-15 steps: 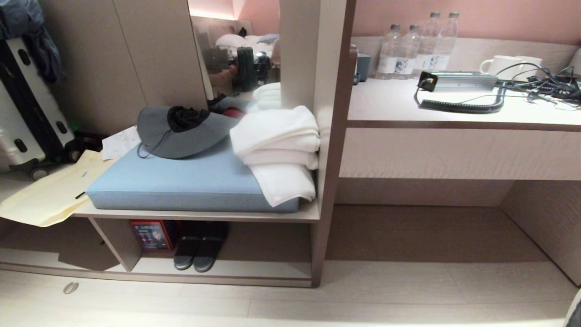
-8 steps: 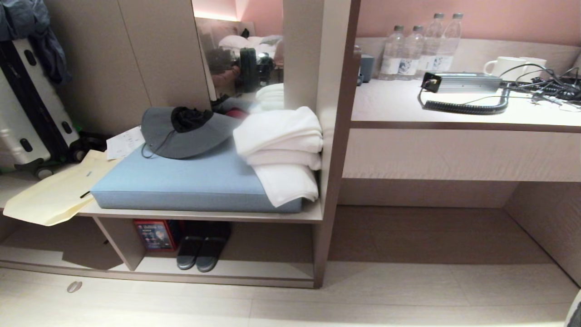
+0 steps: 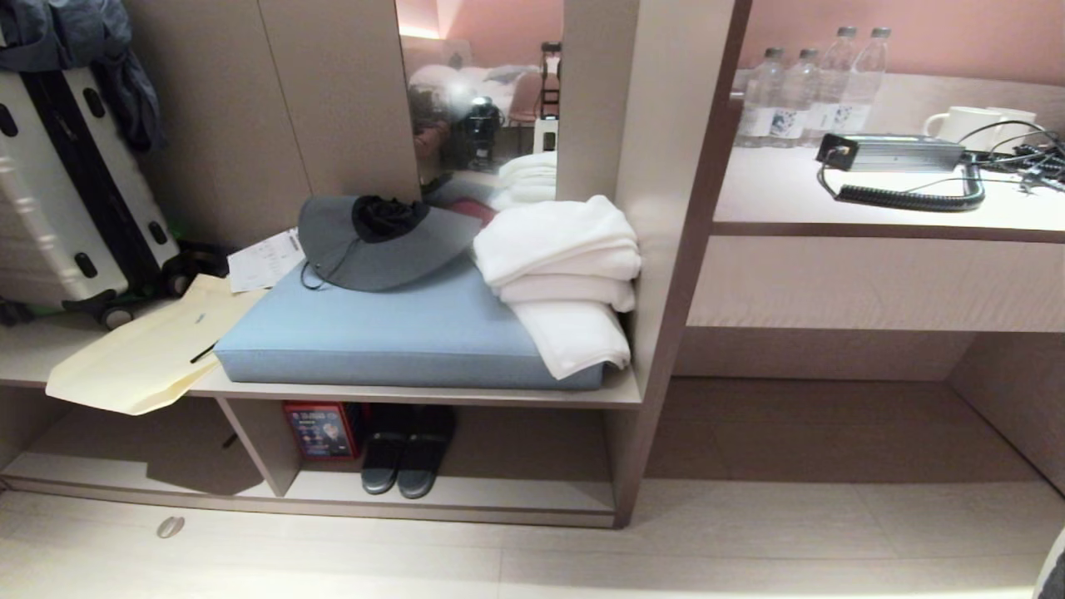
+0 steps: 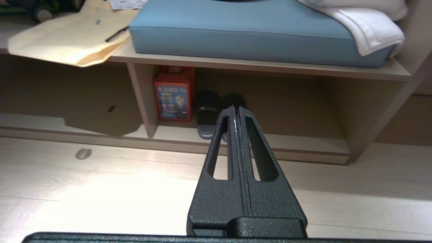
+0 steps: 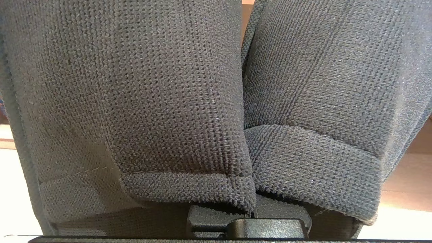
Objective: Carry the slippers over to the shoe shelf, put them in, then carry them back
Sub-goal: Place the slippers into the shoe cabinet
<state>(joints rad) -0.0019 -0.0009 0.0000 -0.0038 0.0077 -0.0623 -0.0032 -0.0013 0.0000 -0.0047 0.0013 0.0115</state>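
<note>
Right end effector: the right end effector (image 5: pixel 266 228) shows only its black base in the right wrist view. Its fingers are hidden behind fabric and pressed together, pinching the slippers.
Slippers: the flat, grey knit slippers (image 5: pixel 168 101) with wide toe bands lie side by side against that end effector. They fill almost all of the right wrist view. They are not in the shelf.
Left end effector: the left end effector (image 4: pixel 235 109) is black, with its two slotted fingers pressed together and nothing between them. It hangs above the pale wooden floor (image 3: pixel 749 541) and points towards the shelf opening.
Shoe shelf: the low, open-fronted beige wood-laminate shoe shelf (image 3: pixel 516 497) sits under the bench. It has a pale base board and a slanted vertical divider (image 3: pixel 258 445).
Inside the shelf: a chunkier dark pair of slides with grey soles (image 3: pixel 408 453) stands just right of the divider. A red printed box (image 3: pixel 320 430) stands between this pair and the divider.
Bench tabletop: the bench tabletop (image 3: pixel 416 391) carries a thick light-blue cushion (image 3: pixel 399 329). A grey brimmed hat (image 3: pixel 383 245) and a stack of folded white towels (image 3: pixel 566 266) lie on the cushion. A flat cream bag (image 3: pixel 141 358) overhangs the front edge to the left.
Far left: a white hard-shell suitcase with black trim (image 3: pixel 58 191) leans on the bench.
Desk tabletop: to the right stand clear water bottles (image 3: pixel 803 96), white mugs (image 3: pixel 965 125) and a black coiled cord (image 3: pixel 907 198).
</note>
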